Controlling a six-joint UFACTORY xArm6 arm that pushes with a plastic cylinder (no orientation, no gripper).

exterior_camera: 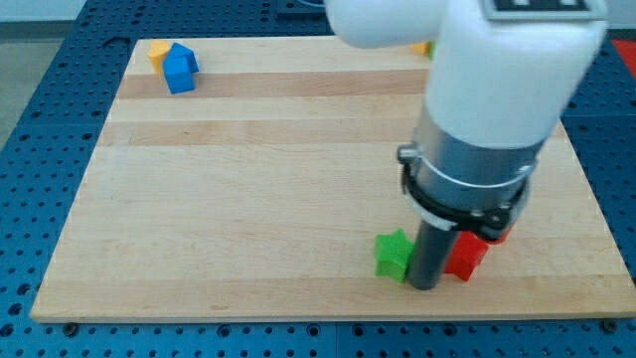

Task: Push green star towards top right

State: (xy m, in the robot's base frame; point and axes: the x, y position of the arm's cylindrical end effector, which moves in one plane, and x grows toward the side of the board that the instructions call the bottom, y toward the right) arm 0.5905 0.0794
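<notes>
The green star (394,255) lies near the view's bottom edge of the wooden board (248,199), right of centre. My tip (424,286) stands right beside it, on its right side and touching or nearly touching it. A red block (467,255) sits just right of the rod, partly hidden by it. The white and grey arm body (487,109) hangs above and covers the board's right part.
A blue block (180,70) and a yellow block (158,50) sit together at the view's top left of the board. A bit of another yellow block (424,47) shows at the top, mostly hidden by the arm. Blue perforated table surrounds the board.
</notes>
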